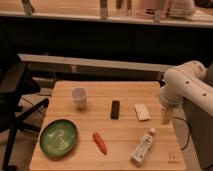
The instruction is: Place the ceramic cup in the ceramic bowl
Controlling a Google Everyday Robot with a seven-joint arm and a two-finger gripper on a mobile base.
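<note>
The ceramic cup (79, 97), small, white and upright, stands on the back left part of the wooden table (120, 92). In front of it, at the table's front left corner, lies the green ceramic bowl (59, 137) with rings inside and nothing in it. My white arm (186, 86) comes in from the right. My gripper (166, 117) hangs pointing down over the table's right edge, far from both cup and bowl. It is open and holds nothing.
Between the bowl and my gripper lie an orange-red carrot-like piece (99, 142), a black bar (115, 109), a pale flat packet (142, 112) and a white squeeze tube (143, 147). A black office chair (15, 100) stands left of the table.
</note>
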